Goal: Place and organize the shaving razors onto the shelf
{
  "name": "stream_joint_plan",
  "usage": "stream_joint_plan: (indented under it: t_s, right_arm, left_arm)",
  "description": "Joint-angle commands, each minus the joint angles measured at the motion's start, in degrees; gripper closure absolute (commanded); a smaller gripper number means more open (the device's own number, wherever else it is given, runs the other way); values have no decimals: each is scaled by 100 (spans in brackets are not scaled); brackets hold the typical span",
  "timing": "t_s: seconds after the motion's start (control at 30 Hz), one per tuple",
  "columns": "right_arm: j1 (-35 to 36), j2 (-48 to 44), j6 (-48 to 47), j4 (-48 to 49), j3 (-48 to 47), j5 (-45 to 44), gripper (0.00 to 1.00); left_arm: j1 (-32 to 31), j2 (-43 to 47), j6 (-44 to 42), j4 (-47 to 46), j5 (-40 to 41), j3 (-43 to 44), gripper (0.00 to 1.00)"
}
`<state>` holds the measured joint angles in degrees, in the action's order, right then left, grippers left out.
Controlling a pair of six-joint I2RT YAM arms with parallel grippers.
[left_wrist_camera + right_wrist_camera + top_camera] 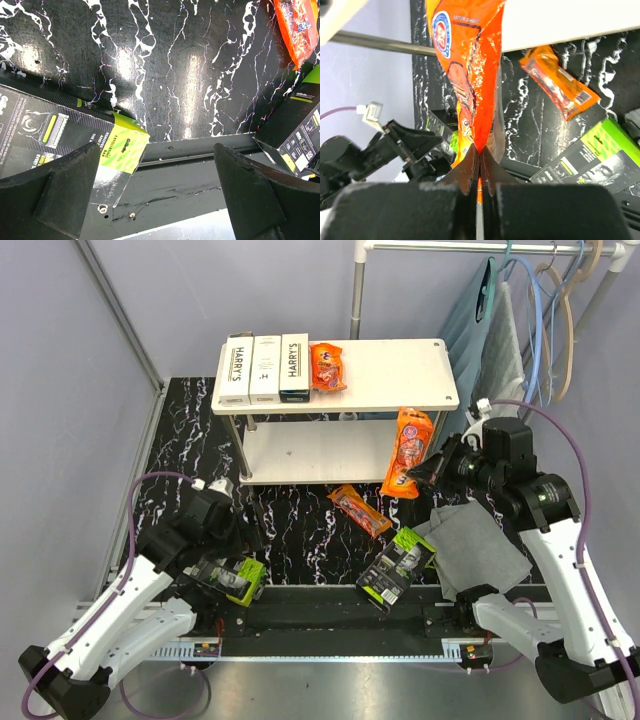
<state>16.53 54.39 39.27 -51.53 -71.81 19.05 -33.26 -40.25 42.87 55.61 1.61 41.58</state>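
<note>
while aloft, pack (470, 75) in right pincer (479, 160)

Three white boxes (266, 367) at eleven o'clock. Three orange packs (329, 367): twelve o'clock, two o'clock, and near the centre. Two black-and-green packs (397, 567), at five and seven o'clock. One grey cloth (478, 550) at four o'clock. One shelf (400, 375).

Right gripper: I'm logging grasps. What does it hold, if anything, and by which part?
The right gripper, jaws shut, pinches an orange razor pack by the thin edge at one end. The left gripper is open and holds nothing.
</note>
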Motion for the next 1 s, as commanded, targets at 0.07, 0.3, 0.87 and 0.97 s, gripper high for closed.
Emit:
stream_joint_plan:
  t_s: [0.07, 0.3, 0.87, 0.97]
  right_arm:
    - [788, 414, -129, -270, -1245, -629, 100]
    - [1045, 1142, -446, -463, -2187, -797, 100]
    - [896, 5290, -1413, -3364, -8954, -825, 94]
    - [782, 5380, -1325, -3154, -8737, -473, 94]
  left_arm:
    - [12, 0, -86, -227, -125, -19, 1]
    - [12, -1, -86, -235, -125, -27, 1]
    - [12, -9, -95, -227, -125, -27, 1]
    - [3, -9, -95, -235, -125, -45, 1]
